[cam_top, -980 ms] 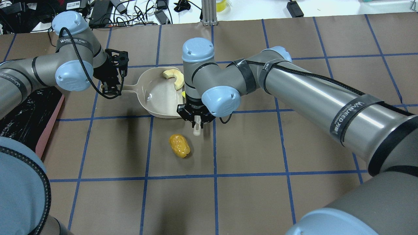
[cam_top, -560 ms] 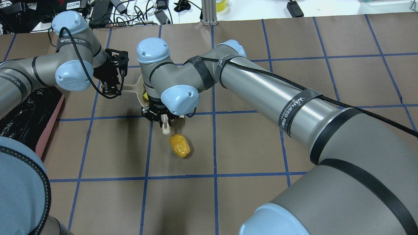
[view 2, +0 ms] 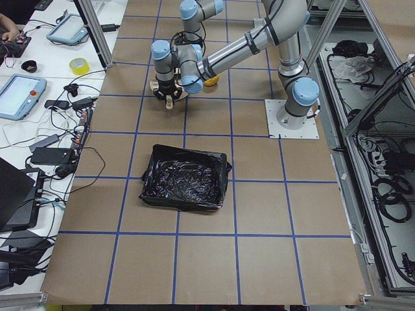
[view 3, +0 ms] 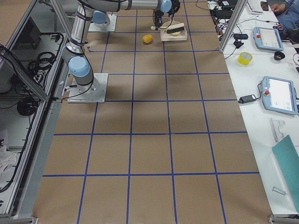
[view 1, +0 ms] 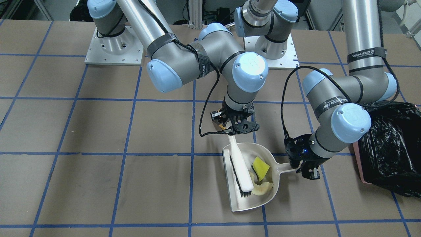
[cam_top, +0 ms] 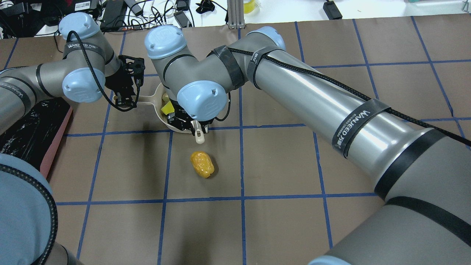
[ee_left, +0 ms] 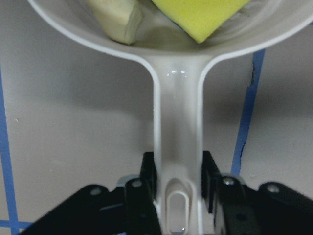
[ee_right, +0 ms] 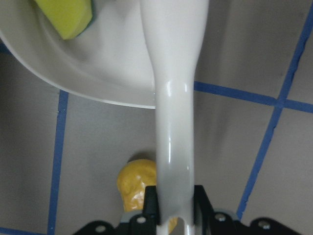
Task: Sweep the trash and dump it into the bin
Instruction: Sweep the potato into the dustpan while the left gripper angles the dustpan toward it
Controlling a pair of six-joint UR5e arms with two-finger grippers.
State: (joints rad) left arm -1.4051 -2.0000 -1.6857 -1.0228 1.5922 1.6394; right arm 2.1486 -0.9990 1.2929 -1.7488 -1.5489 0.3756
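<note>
Sweeping here happens on a wide brown table (cam_top: 279,165) with bare squares all round, so the brush has free room to swing on the robot's near side.

The bin (view 1: 378,154) stands at the robot's left, close beside the left arm and well apart from the loose piece. Its soft black liner crinkles up over the rim and could snag a pan edge, so tipping from above the middle looks safest.

The dustpan (view 1: 245,202) lies flat, its open mouth facing the robot's right. It looks like light, stiff plastic. The left claw (ee_left: 178,181) is clamped on the end of its handle, which leaves a long lever: lifted carelessly, the load would likely slide out of the mouth.

The brush (view 1: 240,166) lies across the pan's mouth with its bristles inside. The right claw (ee_right: 175,205) is closed tight on its smooth white handle.

The orange lump (cam_top: 202,164) sits on the table outside the pan, near the handle end of the brush on the robot's side. Glossy and rounded, it will probably roll or skid off the bristles, so I would push it from directly behind.

The yellow-green wedge (view 1: 260,165) rests inside the pan, soft and light by its look.

The pale slice (view 1: 263,188) lies just beside it, also in the pan, and should tip out easily.
</note>
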